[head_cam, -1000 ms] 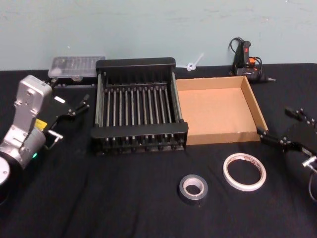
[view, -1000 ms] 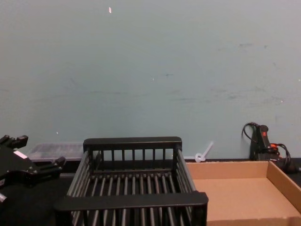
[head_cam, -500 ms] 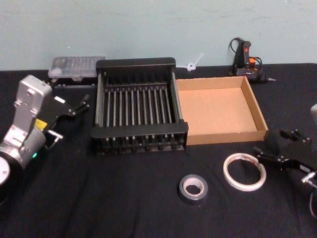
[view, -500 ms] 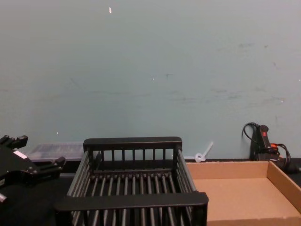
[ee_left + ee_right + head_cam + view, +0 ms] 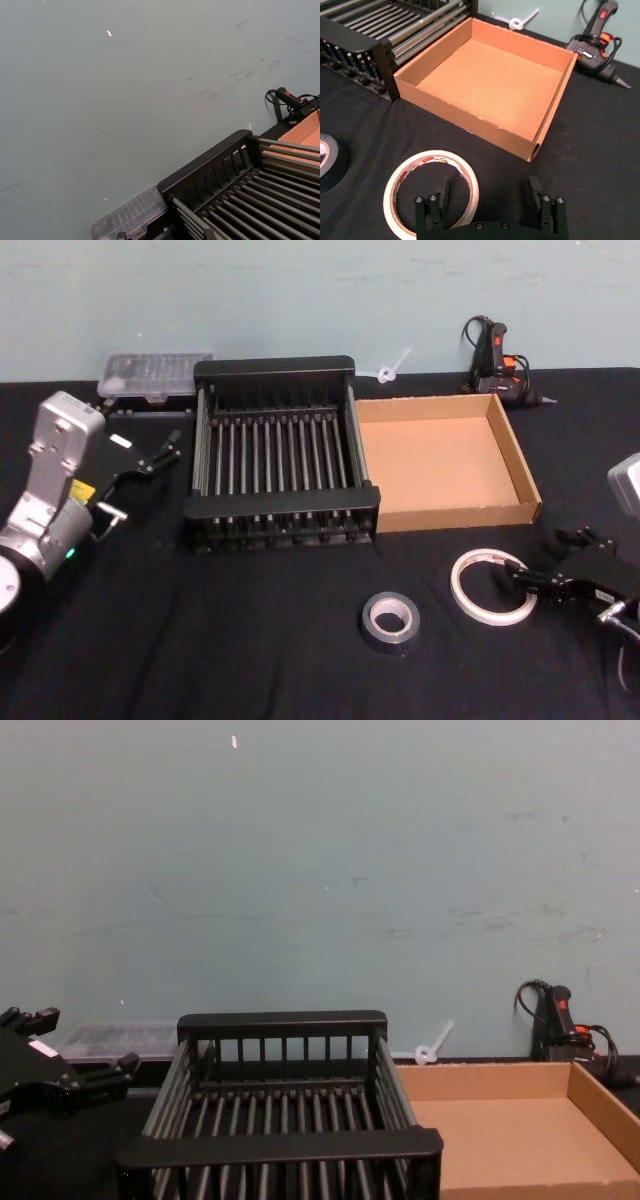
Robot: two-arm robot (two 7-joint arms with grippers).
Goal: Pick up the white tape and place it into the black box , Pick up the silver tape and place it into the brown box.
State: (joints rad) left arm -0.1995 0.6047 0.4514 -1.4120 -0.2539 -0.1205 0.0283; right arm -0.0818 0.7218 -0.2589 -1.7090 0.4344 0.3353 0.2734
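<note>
The white tape [image 5: 478, 586] lies flat on the black cloth in front of the brown box [image 5: 515, 465]. My right gripper [image 5: 540, 560] is open and low at the roll's right side. In the right wrist view one finger [image 5: 441, 192] stands inside the white tape [image 5: 394, 192] ring and the other outside it, straddling its wall, right gripper [image 5: 487, 192]. The silver tape [image 5: 390, 620] [image 5: 327, 162] lies left of the white roll. The black box [image 5: 280, 502] [image 5: 280, 1145] sits left of the brown box [image 5: 600, 1105]. My left gripper [image 5: 158, 452] [image 5: 80, 1055] is parked open, left of the crate.
A glue gun [image 5: 495, 355] [image 5: 597, 47] lies behind the brown box. A clear plastic case [image 5: 155, 375] [image 5: 130, 217] sits behind the crate's left corner. A small white plastic piece [image 5: 390, 368] lies at the back. Black cloth in front of the crate is bare.
My right gripper has come down and leftward from beside the brown box's front corner to the white tape, ending astride its right wall. The left arm and both rolls stayed put.
</note>
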